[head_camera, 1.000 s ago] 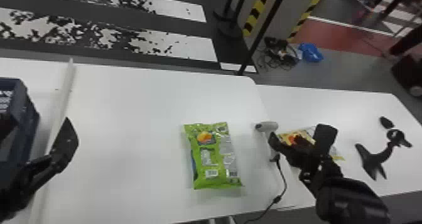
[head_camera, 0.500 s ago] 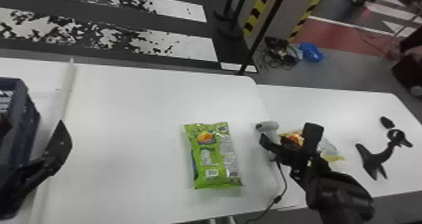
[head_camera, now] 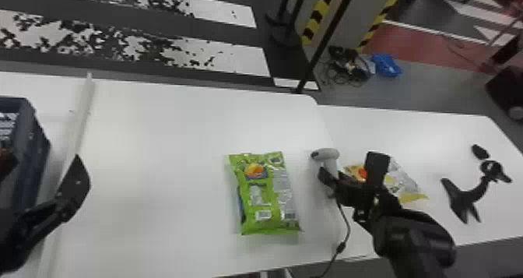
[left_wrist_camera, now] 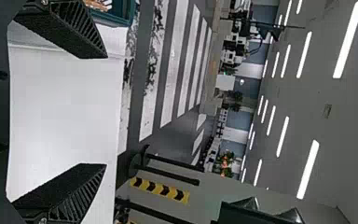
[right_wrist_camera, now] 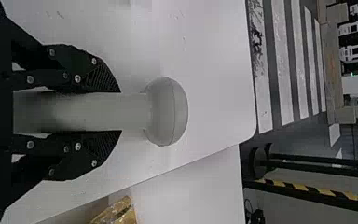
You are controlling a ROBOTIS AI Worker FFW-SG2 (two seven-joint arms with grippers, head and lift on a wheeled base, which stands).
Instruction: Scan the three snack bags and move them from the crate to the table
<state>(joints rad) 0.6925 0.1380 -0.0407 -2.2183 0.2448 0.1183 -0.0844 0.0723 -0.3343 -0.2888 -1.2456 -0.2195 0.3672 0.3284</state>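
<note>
My right gripper (head_camera: pixel 329 176) is at the upright handle of the grey-white scanner (head_camera: pixel 329 155), on the table's right part. In the right wrist view, this gripper (right_wrist_camera: pixel 120 111) has a finger against each side of the handle, below the scanner's rounded head (right_wrist_camera: pixel 167 112). The green snack bag (head_camera: pixel 268 195) lies flat, left of the scanner. A yellow-and-white snack bag (head_camera: pixel 404 182) lies beyond the right gripper, partly hidden by it. Over the table's left side, my left gripper (head_camera: pixel 43 173) stands open beside the crate (head_camera: pixel 27 141); in its wrist view, the gripper (left_wrist_camera: pixel 106 111) has nothing between its fingers.
Orange-toned contents (left_wrist_camera: pixel 99 4) show inside the crate. A raised pale strip (head_camera: pixel 79 121) runs along the table (head_camera: pixel 163 141) beside it. The scanner's cable (head_camera: pixel 346 226) trails to the front edge. A black stand (head_camera: pixel 467 195) is on the side table at the right.
My right gripper has moved left onto the scanner's handle and taken hold of it. The left gripper has shifted slightly left. Both visible bags lie where they were.
</note>
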